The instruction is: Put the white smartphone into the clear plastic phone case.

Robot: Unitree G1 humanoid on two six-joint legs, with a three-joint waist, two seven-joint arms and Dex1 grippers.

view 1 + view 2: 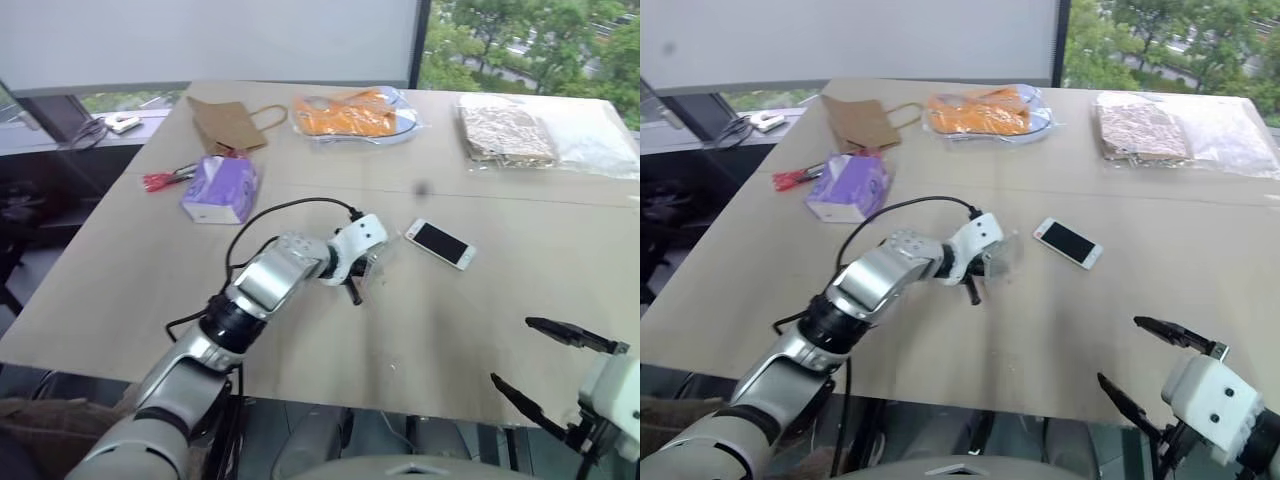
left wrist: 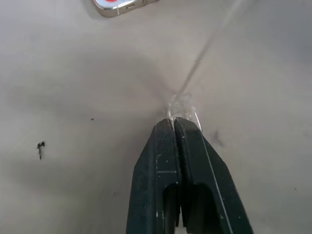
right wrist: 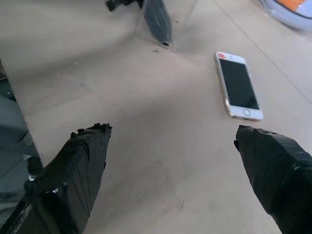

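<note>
L hand (image 1: pixel 356 290) fingers pinched together; R hand (image 1: pixel 545 362) fingers spread wide.

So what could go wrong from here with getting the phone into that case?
The left gripper pinches only an edge of the clear plastic phone case, so the thin case could slip or flex when lifted. The white smartphone lies flat on the table, which may be awkward for the open right gripper to pick up.

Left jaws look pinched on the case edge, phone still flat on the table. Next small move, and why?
Probably bring the right gripper forward to the white smartphone. The left gripper is shut on the clear plastic phone case's edge beside the phone, while the right gripper's jaws stand wide open with nothing in them, short of the phone, which lies screen up on the table.
</note>
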